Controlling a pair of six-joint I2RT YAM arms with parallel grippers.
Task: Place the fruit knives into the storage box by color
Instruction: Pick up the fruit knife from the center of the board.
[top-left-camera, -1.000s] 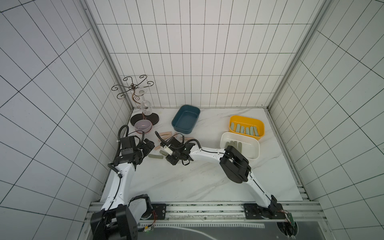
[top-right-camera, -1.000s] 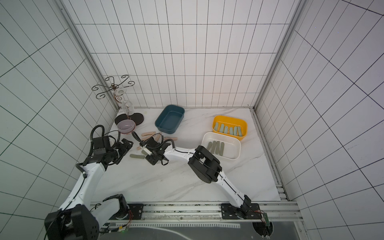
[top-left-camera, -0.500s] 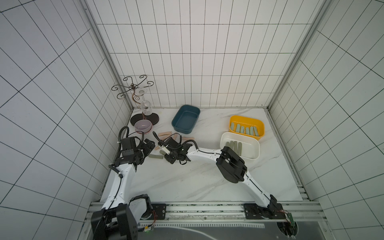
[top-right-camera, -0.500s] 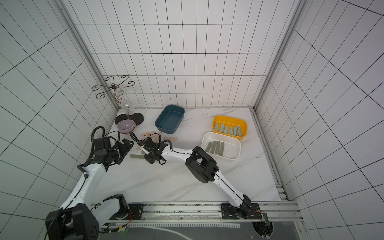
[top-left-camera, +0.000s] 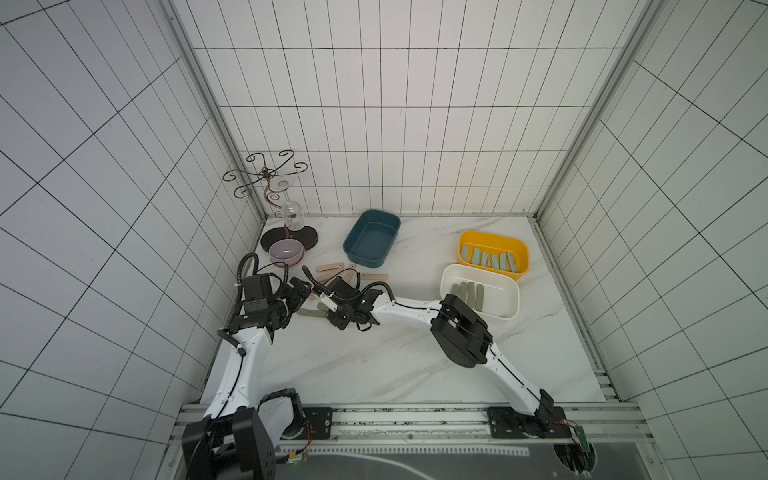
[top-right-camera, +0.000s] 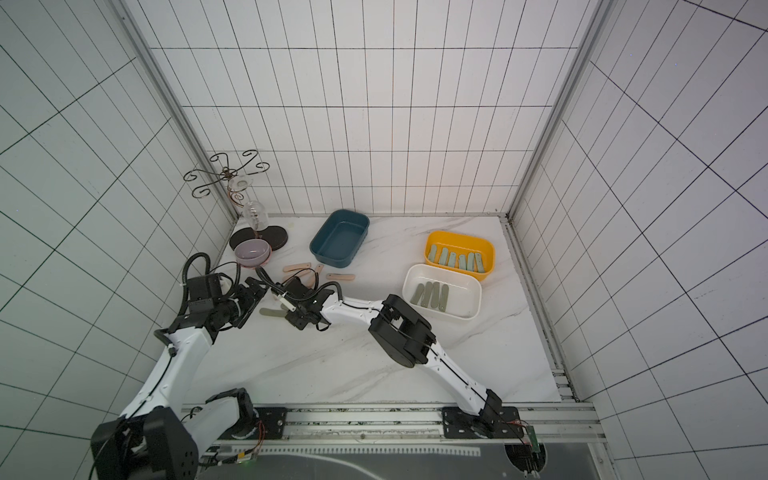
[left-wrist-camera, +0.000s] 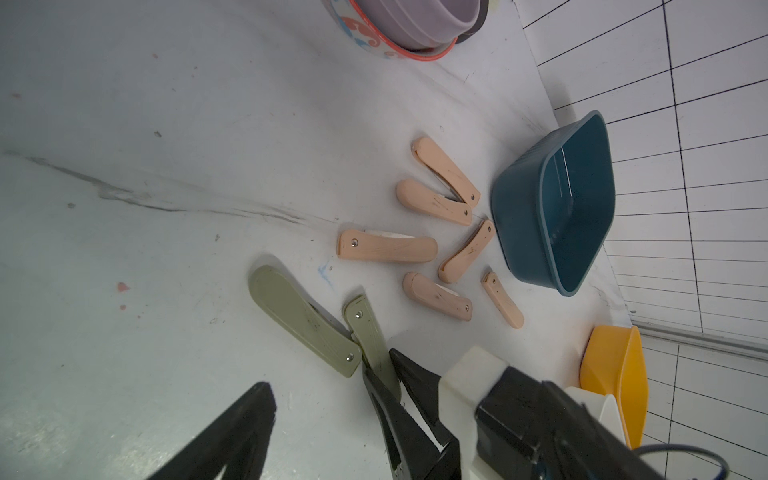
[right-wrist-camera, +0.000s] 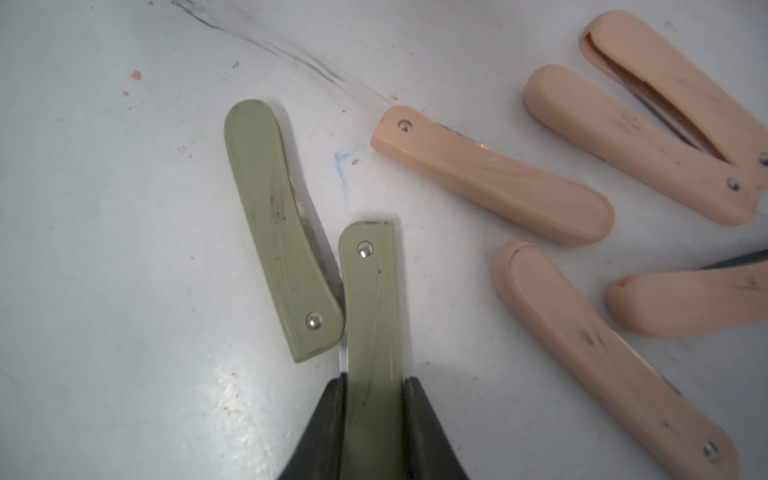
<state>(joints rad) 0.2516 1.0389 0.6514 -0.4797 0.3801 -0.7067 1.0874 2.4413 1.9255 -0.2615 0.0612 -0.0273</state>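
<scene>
Olive, peach-pink and pale mint fruit knives are in view. In the right wrist view my right gripper (right-wrist-camera: 372, 380) is shut on an olive knife (right-wrist-camera: 372, 299) lying on the marble. A second olive knife (right-wrist-camera: 278, 224) lies touching it, with a thin blade showing. Several peach knives (right-wrist-camera: 490, 174) lie loose just beyond. In a top view my left gripper (top-left-camera: 300, 293) stands open close beside my right gripper (top-left-camera: 323, 305), holding nothing. The white storage box (top-left-camera: 478, 318) holds several olive knives. The yellow one (top-left-camera: 492, 240) holds several mint knives. The dark blue one (top-left-camera: 365, 261) is empty.
A lilac bowl (top-left-camera: 285, 252) and a wire stand with a hanging glass (top-left-camera: 291, 214) stand at the back left corner, just behind the left arm. Tiled walls close in three sides. Both arms crowd the left middle of the marble top (top-left-camera: 374, 365).
The right gripper has closed onto the olive knife and the right arm has reached a little further left. The left arm has hardly moved.
</scene>
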